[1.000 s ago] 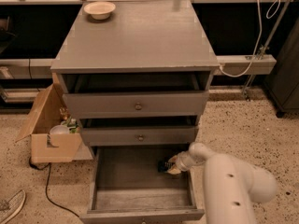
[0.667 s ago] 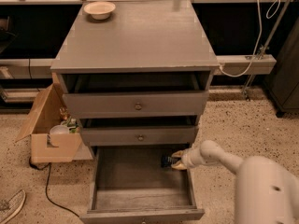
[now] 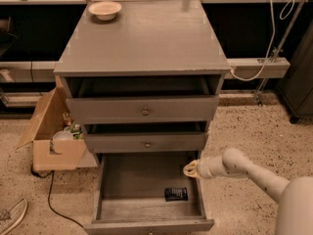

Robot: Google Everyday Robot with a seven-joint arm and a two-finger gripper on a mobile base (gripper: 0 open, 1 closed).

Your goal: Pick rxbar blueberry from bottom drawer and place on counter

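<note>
Pincer point(image 3: 190, 169) sits lower right of centre, at the right wall of the bottom drawer point(image 3: 131, 179), just above the rim and pointing left into the box; wide or narrow, cannot tell, but nothing shows in it. Rxbar blueberry point(image 3: 175, 194) lies flat on the drawer floor, lower right part of the box, below and a bit left of the pincer, near it but apart. Main risk, as I judge it: the bar is thin and flat on a worn floor, so a descent that lands off centre could push it along toward the front or right wall and not catch it, and a slick wrapper may slip out on the lift. The white arm point(image 3: 244, 171) comes in from the lower right over the drawer side (little room there), so reaching down could knock the wall. Just above, the middle drawer point(image 3: 146, 143) and top drawer point(image 3: 144, 110) both stand partly out; a straight lift could clip their fronts and shake the bar loose. Tabletop point(image 3: 146, 38) fills the upper centre, cream bowl point(image 3: 104, 10) at its upper left corner, well away from any likely drop spot.
</note>
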